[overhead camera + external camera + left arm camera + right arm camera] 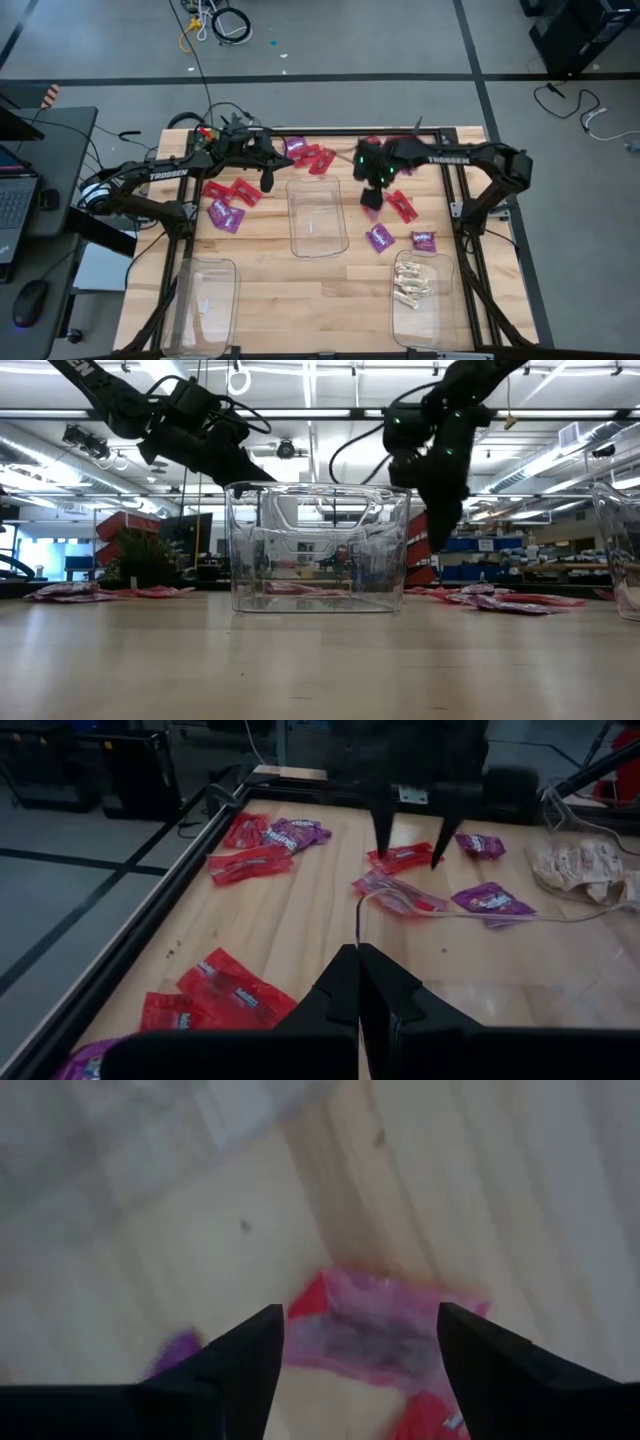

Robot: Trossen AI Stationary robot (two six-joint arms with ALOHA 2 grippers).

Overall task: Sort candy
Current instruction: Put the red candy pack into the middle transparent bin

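High view: a purple packet (pixel 372 199) lies on the desk (pixel 270 290) in the middle right of the frame, directly under the right tool (pixel 373 190), whose fingers stand apart, released, with the packet between them and not gripped. A red packet (pixel 403 206) lies just beside. Two more purple packets (pixel 380 238) lie lower right. Three clear bins (pixel 317 215) stand below. The left tool (pixel 267 183), upper left, is clenched on nothing.
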